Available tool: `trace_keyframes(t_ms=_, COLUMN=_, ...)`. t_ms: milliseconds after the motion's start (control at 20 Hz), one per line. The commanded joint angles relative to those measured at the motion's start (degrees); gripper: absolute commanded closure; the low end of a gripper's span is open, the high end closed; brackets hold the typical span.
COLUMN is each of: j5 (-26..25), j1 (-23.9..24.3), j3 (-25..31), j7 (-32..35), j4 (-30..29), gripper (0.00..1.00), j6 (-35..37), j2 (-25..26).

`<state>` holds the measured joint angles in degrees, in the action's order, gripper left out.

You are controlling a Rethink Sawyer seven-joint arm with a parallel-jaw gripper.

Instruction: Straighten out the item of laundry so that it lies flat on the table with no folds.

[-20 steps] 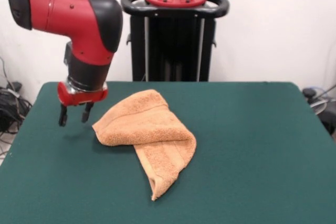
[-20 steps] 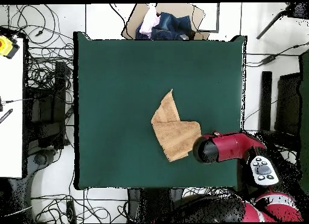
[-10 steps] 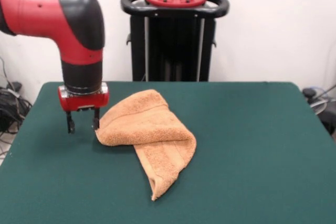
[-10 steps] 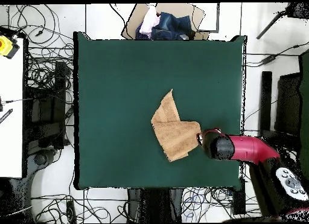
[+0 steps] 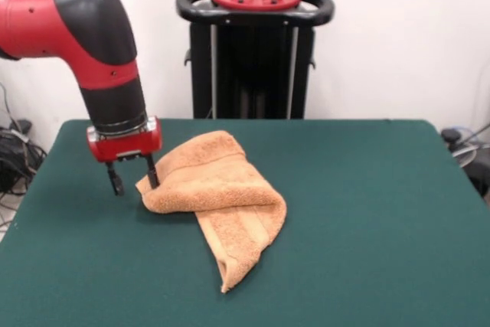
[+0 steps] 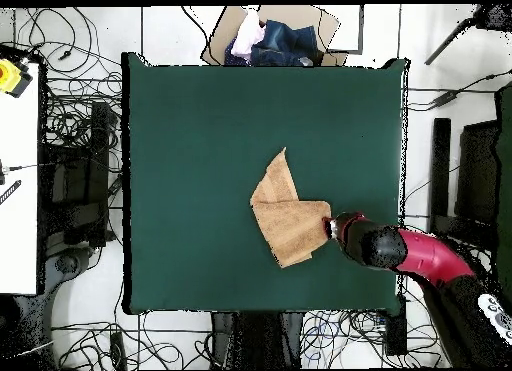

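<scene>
The item of laundry (image 5: 218,185), an orange-tan terry towel, lies folded over on itself near the middle of the dark green table (image 5: 367,220), one pointed corner toward the front edge. Overhead, the towel (image 6: 287,215) shows as a folded shape with a narrow tip pointing away from the robot. My gripper (image 5: 134,178) hangs open at the towel's left corner in the front view, one finger touching the towel's edge and the other over bare table. Nothing is held between its fingers. Overhead, the gripper (image 6: 332,227) is mostly hidden under the arm's wrist at the towel's right corner.
A cardboard box (image 6: 270,39) with bundled clothes sits beyond the table's far edge in the overhead view. Cables cover the floor on all sides. A white bench (image 6: 18,177) stands to the left. The black pedestal frame (image 5: 255,51) rises behind the table.
The gripper has moved from left of the towel toward it, tilting slightly, so its right finger now meets the towel's left corner. The towel has not moved.
</scene>
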<state>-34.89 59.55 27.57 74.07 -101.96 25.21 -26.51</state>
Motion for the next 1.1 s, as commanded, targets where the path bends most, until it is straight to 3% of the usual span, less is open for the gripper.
trace_keyframes(t_ms=50, j5=3.03, j1=1.89, j3=11.84, j7=-7.49, j4=-4.59, gripper=0.0, j6=6.13, j2=3.73)
trace_keyframes(t_ms=300, j5=-0.18, j1=-1.09, j3=9.48, j7=-5.26, j4=-2.76, gripper=0.0, j6=5.64, j2=3.39)
trace_keyframes(t_ms=700, j5=-4.77, j1=-12.41, j3=0.36, j7=4.26, j4=2.34, gripper=0.0, j6=0.78, j2=2.9)
trace_keyframes(t_ms=1100, j5=-3.07, j1=-10.43, j3=1.36, j7=1.49, j4=2.57, gripper=0.0, j6=0.93, j2=3.9)
